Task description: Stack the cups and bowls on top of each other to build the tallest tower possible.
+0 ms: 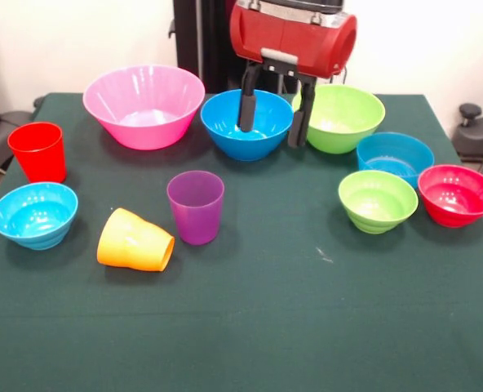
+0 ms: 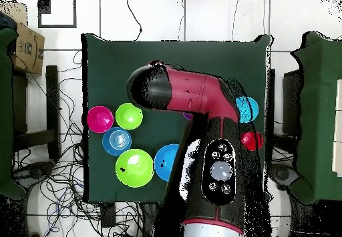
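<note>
My gripper [image 1: 276,114] is open and empty high above the front half of the table. Both fingers hang in the air, nearer the front camera than the mid-sized blue bowl [image 1: 245,131] and the mid-sized lime green bowl [image 1: 339,118]. The big pink bowl [image 1: 144,106] stands to the left. The red cup [image 1: 37,151] and purple cup [image 1: 196,207] are upright. The orange cup [image 1: 135,241] lies on its side. Small bowls stand apart: light blue [image 1: 34,215], blue [image 1: 395,155], lime green [image 1: 377,200], red [image 1: 457,194]. In the overhead view my arm [image 2: 194,97] hides the gripper.
Everything stands on a dark green table cloth [image 1: 307,327]. Nothing is stacked. The overhead view shows the mid-sized green bowl [image 2: 134,167], the mid-sized blue bowl [image 2: 165,162] and the red cup [image 2: 252,140] beside my arm. Cables lie on the floor around the table.
</note>
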Robot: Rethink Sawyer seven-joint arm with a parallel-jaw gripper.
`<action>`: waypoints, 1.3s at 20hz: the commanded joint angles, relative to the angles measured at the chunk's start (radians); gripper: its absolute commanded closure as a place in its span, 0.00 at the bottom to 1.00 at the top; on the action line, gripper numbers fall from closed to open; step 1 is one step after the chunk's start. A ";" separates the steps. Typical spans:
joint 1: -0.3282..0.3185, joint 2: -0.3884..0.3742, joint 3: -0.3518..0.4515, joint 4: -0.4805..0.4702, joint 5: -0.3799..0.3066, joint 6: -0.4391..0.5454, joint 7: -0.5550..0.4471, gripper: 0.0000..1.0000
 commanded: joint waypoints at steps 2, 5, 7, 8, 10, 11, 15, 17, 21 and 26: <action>-0.047 0.034 0.145 0.062 -0.104 0.136 -0.228 0.00; -0.068 0.034 0.163 0.060 -0.118 0.136 -0.238 0.00; -0.078 0.030 0.173 0.061 -0.127 0.140 -0.240 0.00; -0.082 0.028 0.178 0.063 -0.132 0.140 -0.239 0.00; -0.092 0.024 0.187 0.065 -0.140 0.145 -0.239 0.00; -0.095 0.023 0.192 0.066 -0.143 0.146 -0.237 0.00; -0.072 0.018 0.191 0.070 -0.153 0.145 -0.188 0.00; -0.053 0.013 0.188 0.071 -0.153 0.150 -0.153 0.00; -0.005 0.012 0.167 0.061 -0.153 0.163 -0.091 0.00; 0.033 0.024 0.147 0.044 -0.153 0.165 -0.050 0.00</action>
